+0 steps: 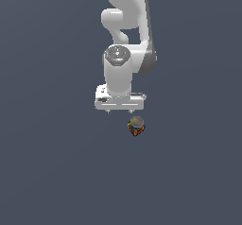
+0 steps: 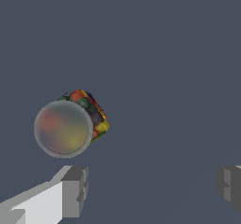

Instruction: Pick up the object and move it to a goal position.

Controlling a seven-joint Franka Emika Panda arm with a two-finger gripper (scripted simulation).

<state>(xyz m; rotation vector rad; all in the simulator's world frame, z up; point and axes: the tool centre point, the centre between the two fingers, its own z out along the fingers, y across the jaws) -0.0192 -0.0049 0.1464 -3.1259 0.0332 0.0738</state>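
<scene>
A flat, dark grey-blue surface (image 1: 47, 172) fills both views. The white Panda arm (image 1: 125, 25) reaches down from the top of the exterior view, its round wrist joint leading to a wide, pale hand body held low over the surface. The gripper (image 1: 119, 111) points downward; in the exterior view only short stubs show beneath the hand body, but the wrist view shows the two grey fingers (image 2: 74, 190) standing well apart with bare surface between them, holding nothing. The object (image 1: 136, 126) sits on the surface just below the hand body in the exterior view and slightly toward the exterior view's right of the gripper's middle. It is far smaller than the gripper, a dark chunky piece with red, orange, yellow and green patches on its side and a greyish round top (image 2: 62, 128). In the wrist view it lies outside the gap between the fingers, near one finger but not touching it.
</scene>
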